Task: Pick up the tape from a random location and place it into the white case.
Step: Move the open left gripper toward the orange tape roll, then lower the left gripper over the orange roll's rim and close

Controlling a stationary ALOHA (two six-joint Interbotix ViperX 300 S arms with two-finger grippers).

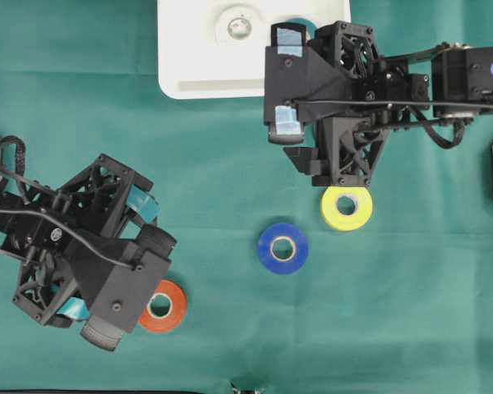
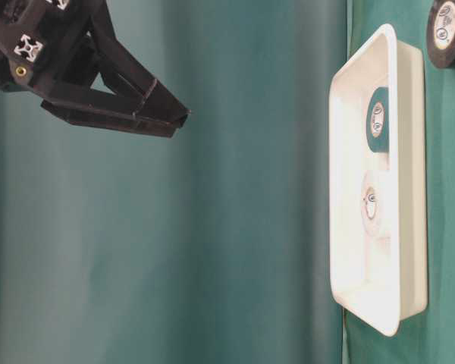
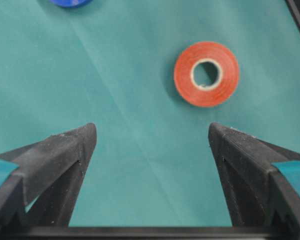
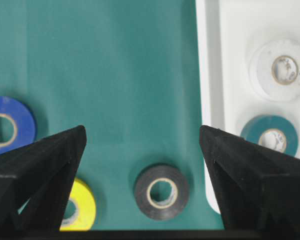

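Overhead view: the left tool [image 1: 152, 226] stands wide open and empty above the lower left of the counter [image 1: 230, 164], with the orange tape roll [image 1: 163, 305] lying flat just beside it, partly hidden under the arm's housing. In the left wrist view the same roll [image 3: 206, 73] lies ahead of the spread jaws and off towards the right-hand one, not centred between them; being a flat ring, it offers no long axis, so any approach across its diameter would serve.

The right tool [image 1: 284, 82] is likewise wide open and holds nothing; it hangs at the near edge of the white case [image 1: 197, 70], which sits at the top centre of the counter. A white roll [image 1: 237, 26] and a teal roll [image 4: 270, 135] already lie inside the case.

Loose on the green cloth are a blue roll [image 1: 283, 247] near the middle, a yellow roll [image 1: 347, 208] just below the right arm, and a black roll [image 4: 161, 192] seen only from the right wrist, just beside the case wall.

The left arm is judged much the nearer to the orange roll; the coming move likely calls for a shift to centre the roll, then a descent. The cloth around it is bare, giving free room.
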